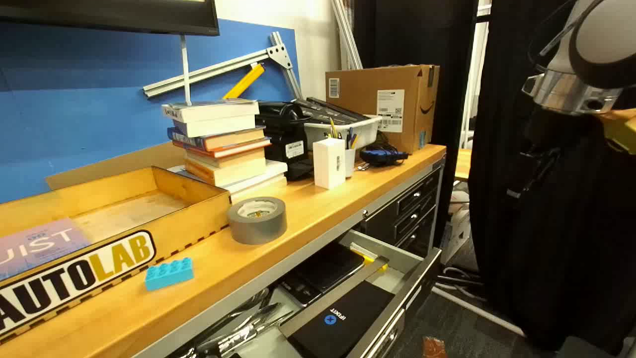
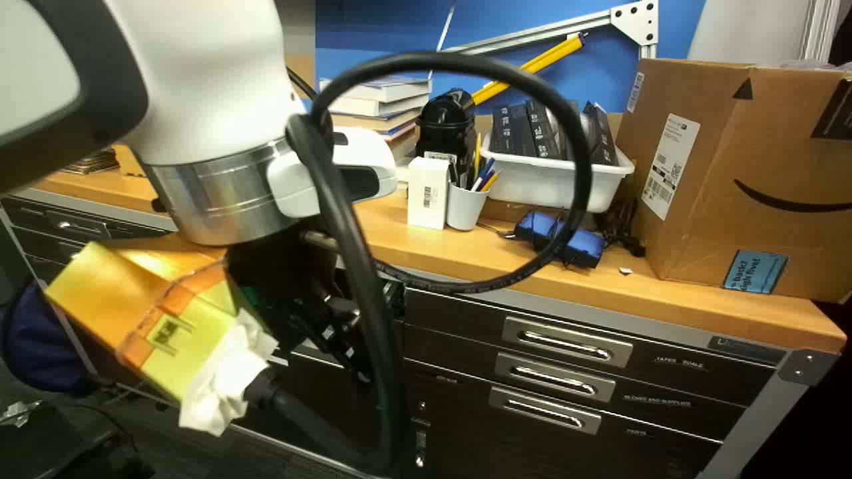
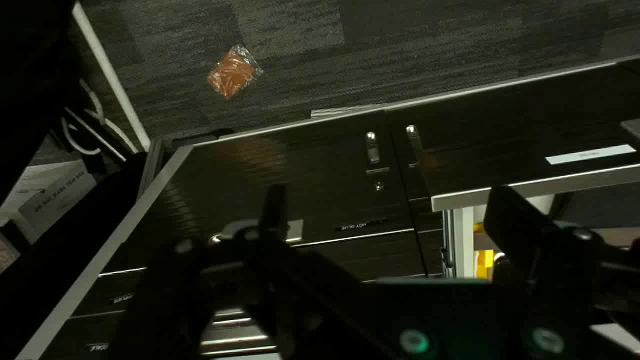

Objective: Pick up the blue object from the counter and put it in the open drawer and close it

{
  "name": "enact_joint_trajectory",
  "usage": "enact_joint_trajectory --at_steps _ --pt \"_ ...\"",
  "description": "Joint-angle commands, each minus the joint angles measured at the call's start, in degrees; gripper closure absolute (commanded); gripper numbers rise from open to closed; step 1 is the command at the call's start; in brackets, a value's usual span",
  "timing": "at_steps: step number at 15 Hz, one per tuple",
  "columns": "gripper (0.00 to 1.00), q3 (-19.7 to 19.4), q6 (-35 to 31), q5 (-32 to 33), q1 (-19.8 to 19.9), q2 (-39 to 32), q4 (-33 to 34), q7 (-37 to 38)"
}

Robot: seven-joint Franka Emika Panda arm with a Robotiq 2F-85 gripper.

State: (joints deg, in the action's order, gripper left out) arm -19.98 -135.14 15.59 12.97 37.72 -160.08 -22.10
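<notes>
1. In an exterior view, farthest left of your pincer, is a wooden tray marked AUTOLAB.
2. Well to your pincer's left and lower in the frame, the blue brick sits studs up on the counter, just beside the tray.
3. Closer to your pincer in that view, a grey tape roll lies flat near the tray's corner; a stack of books rises behind it.
4. Further towards your pincer, a white box stands upright on the counter; lower down, the drawer is pulled out, a black case inside.
5. Nearer still, a carton stands at the counter's end, higher in the frame than your pincer.
6. Rightmost, your pincer hangs from the arm, dark against a black curtain.
7. In the wrist view your pincer is released, its two fingers well apart; an orange packet shows beyond the left one, the drawer's edge behind the right.
</notes>
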Motion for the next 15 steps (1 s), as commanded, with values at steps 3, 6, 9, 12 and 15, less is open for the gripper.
enact_joint_trajectory --at_steps 3,6,9,12,15 --pt "0.00 0.76 0.08 -0.69 0.67 -0.08 0.18 -0.46" --pt "0.00 4.27 -0.32 -1.76 -1.89 0.98 0.24 1.97" --pt "0.00 13.14 0.62 -2.08 -7.32 -0.47 2.09 6.61" --pt "0.00 19.98 5.27 -5.80 -15.53 -5.02 6.44 9.35" --pt "0.00 25.36 8.70 -11.24 -22.41 -12.77 12.22 13.04"
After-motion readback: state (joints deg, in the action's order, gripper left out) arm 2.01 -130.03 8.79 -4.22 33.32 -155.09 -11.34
